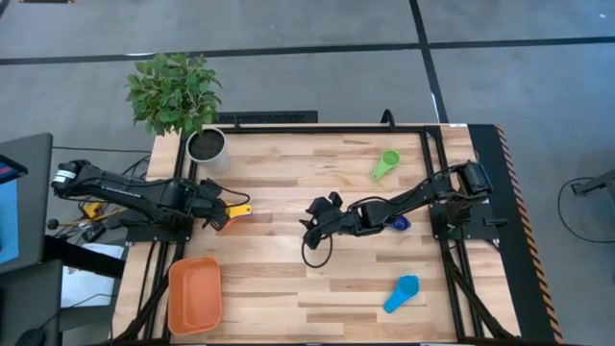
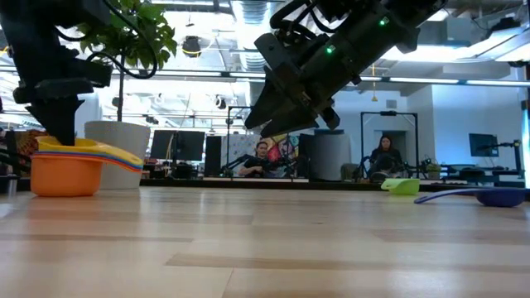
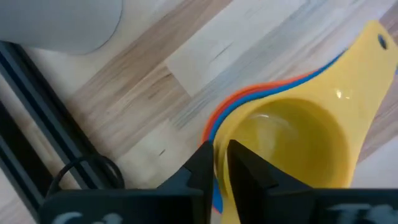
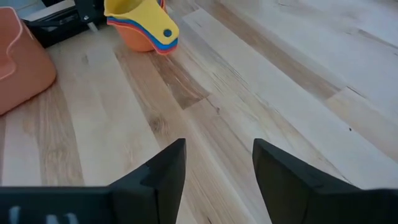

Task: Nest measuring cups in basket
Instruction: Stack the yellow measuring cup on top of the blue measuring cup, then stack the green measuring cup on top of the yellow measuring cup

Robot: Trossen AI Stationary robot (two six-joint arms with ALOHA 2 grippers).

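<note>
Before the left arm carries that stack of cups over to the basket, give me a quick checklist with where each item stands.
1. Left gripper clamped on the stack of cups: ok, fingers pinch its rim.
2. Stack nested evenly: ok in the low view.
3. Basket empty and unobstructed: ok.
4. Right gripper clear of the path: ok, open at mid-table.
5. All cups gathered: not ok; the green cup, light blue cup and dark blue cup lie loose.

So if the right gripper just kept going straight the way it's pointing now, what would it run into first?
Probably the nested stack of measuring cups, yellow on top, which the left gripper holds. The right gripper is open above bare table with nothing between; the orange basket lies off to one side. Depth is uncertain.
</note>
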